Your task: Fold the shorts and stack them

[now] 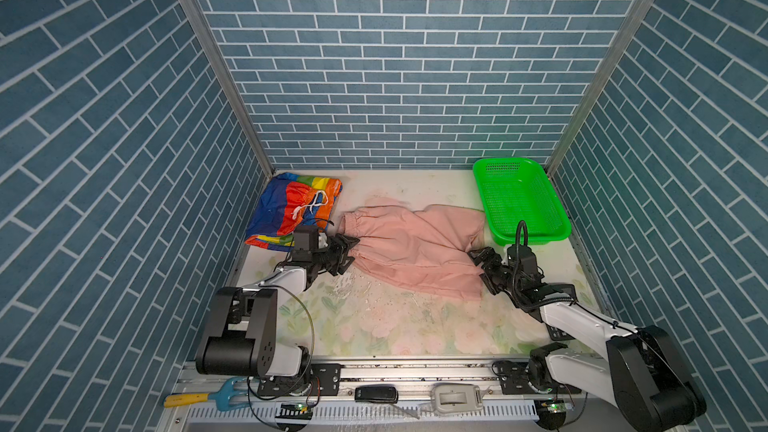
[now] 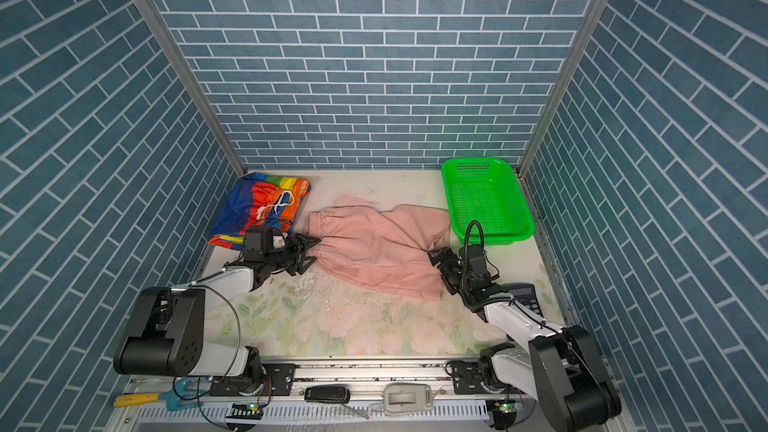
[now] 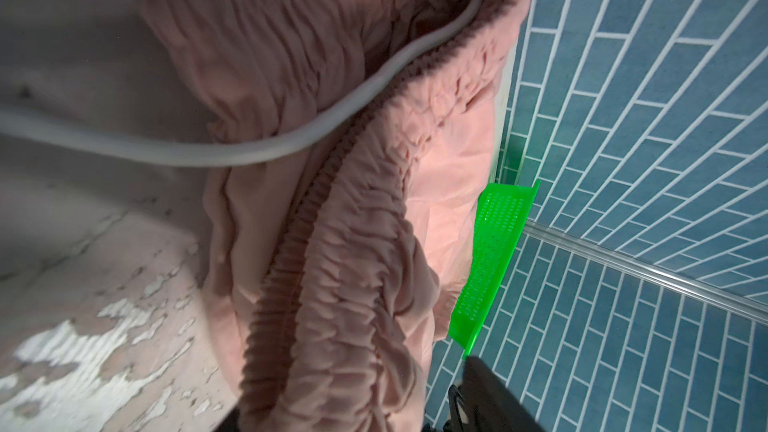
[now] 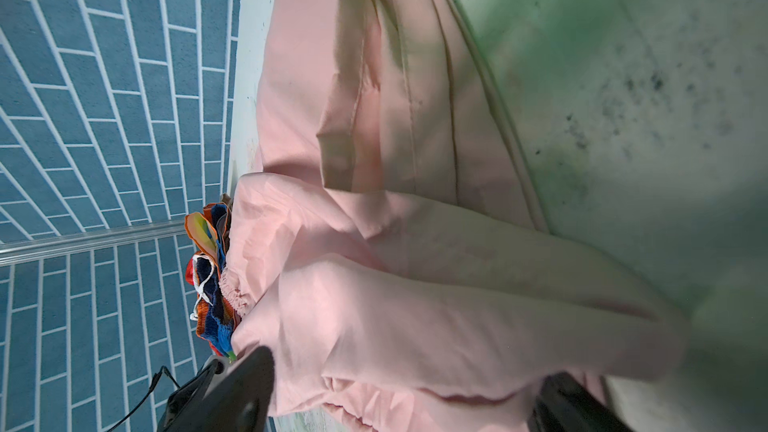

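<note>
Far left at the back, the rainbow shorts [image 1: 291, 209] are lying in a loosely folded bundle by the wall. The fabric is shiny and slick-looking, in blue, orange, red, yellow and green stripes, and a white drawstring [image 1: 309, 205] is curling across the top.

Just in front of that, the left hand [image 1: 344, 254] is reaching in low at the gathered elastic waistband of the pink shorts [image 1: 415, 251]. Its fingers are standing apart with the crinkly waistband between them, and I can't tell if they're actually pressing on it.

The pink shorts are sprawling across the middle of the desk [image 1: 374, 326], waist to the left and legs to the right. They're soft, matte and a bit rumpled, with stitched hems. The desk's floral cover is peeling in white flakes near the waistband.

The right hand [image 1: 482, 265] is sitting at the leg ends. In its wrist view the black fingers [image 4: 245, 392] are spreading wide with pink cloth bunching between them, nothing clamped.

Back right, the green plastic mesh basket [image 1: 523, 201] is sitting against the wall, rectangular with rounded corners, with one pink leg nearly touching it.
</note>
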### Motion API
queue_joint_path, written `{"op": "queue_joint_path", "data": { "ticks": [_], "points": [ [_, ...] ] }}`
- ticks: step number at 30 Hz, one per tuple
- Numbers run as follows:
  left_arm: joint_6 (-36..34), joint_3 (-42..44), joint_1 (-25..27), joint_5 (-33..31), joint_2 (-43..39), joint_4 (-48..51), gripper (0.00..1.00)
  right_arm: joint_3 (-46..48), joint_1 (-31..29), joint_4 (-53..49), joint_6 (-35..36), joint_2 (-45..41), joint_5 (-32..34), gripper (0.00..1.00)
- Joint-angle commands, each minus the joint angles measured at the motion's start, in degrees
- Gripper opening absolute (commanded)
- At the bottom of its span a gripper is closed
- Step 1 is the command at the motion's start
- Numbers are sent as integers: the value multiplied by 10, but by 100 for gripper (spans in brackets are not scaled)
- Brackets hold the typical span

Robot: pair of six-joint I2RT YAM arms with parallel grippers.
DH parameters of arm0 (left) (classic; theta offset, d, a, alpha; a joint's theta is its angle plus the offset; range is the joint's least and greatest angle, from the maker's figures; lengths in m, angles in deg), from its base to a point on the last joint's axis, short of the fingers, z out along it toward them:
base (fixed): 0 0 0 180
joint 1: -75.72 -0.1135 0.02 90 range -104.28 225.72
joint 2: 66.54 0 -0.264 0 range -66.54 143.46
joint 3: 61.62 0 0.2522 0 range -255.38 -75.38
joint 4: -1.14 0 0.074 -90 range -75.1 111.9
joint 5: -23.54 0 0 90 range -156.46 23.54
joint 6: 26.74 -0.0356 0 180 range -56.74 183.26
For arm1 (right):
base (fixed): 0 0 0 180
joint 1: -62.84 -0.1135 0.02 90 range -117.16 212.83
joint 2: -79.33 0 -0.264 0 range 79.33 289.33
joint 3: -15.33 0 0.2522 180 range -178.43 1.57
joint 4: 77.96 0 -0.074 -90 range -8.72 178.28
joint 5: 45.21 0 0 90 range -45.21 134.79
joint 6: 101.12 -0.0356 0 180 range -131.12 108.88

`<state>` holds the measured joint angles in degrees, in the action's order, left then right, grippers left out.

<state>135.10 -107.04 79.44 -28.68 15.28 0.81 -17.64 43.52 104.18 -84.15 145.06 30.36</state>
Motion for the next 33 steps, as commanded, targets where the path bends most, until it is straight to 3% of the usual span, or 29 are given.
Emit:
{"op": "queue_joint_path", "data": {
  "ticks": [1, 5, 8, 14, 25, 33],
  "points": [
    [-20, -15, -1, -16, 10, -4, 54, 9, 4, 27, -24, -9, -1, 83],
    [-33, -28, -4, -15, 17, -4, 31, 17, 8, 26, -23, -16, 1, 78],
    [-54, -47, -8, -15, 12, 25, 25, 21, 12, 33, -24, -13, -3, 77],
    [-122, -88, -39, -14, 0, 95, 1, 25, 16, 51, -29, -4, -9, 74],
    [-146, -144, -67, 1, 28, 108, 0, 35, 16, 79, -27, 26, -17, 65],
    [-134, -147, -70, 15, 21, 98, 0, 38, 16, 124, -21, 79, -21, 51]
  ]
}}
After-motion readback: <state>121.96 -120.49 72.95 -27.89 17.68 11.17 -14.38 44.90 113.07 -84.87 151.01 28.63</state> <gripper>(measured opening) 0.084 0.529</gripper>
